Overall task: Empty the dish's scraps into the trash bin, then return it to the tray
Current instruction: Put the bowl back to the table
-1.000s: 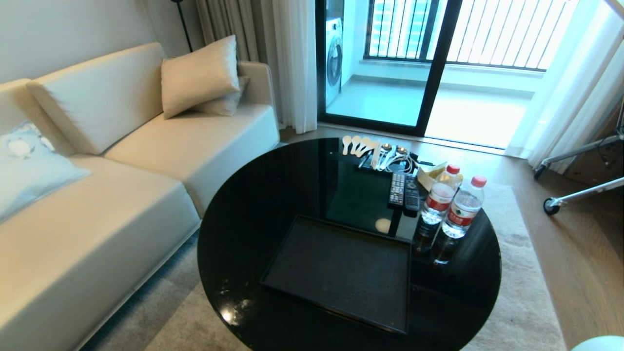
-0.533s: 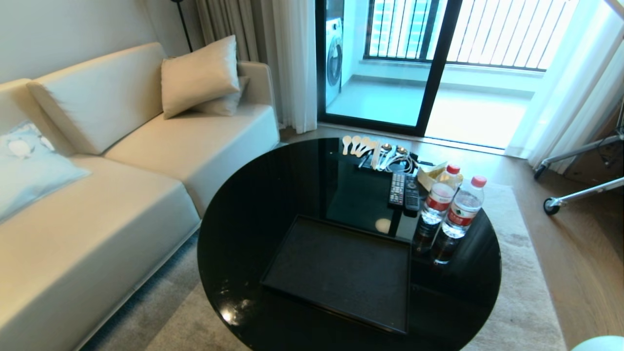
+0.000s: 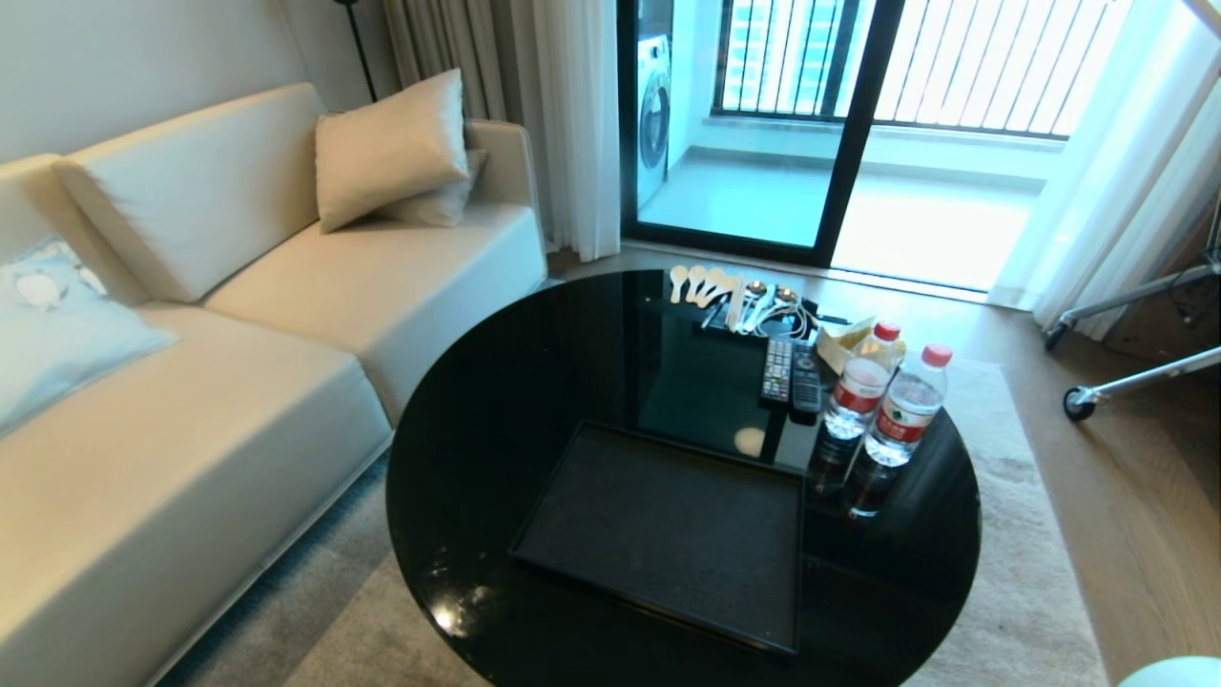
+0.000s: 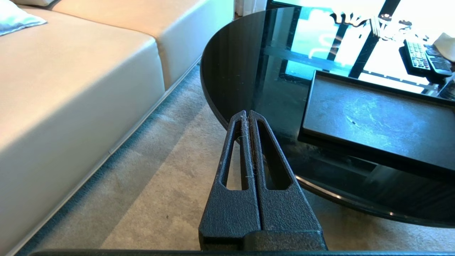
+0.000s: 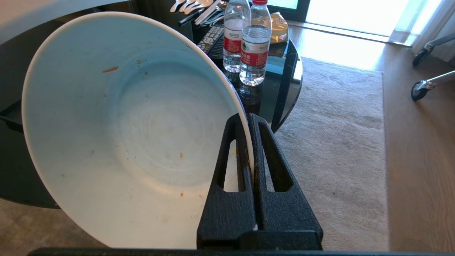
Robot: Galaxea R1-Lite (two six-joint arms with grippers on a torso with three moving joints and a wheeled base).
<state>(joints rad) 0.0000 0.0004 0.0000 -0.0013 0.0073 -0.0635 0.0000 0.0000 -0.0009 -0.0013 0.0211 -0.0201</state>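
Right end effector pinches the rim of the tilted white bowl, beside the round black tabletop. On that tabletop the black tray lies bare. Left end effector, fingers pressed together, hangs beside the tabletop's edge.

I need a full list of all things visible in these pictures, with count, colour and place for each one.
table: one, black round, beside sofa
tray: one, black, bare, on table's near side
water bottles: two, clear, red caps, table's right edge
remotes: two, dark, behind tray
spoons: several, pale and metal, table's far edge
sofa: one, cream, left
cushions: two beige, on sofa
dish: one, white, few orange specks, tilted
left tool: shut, empty, near table edge
right tool: shut on dish rim
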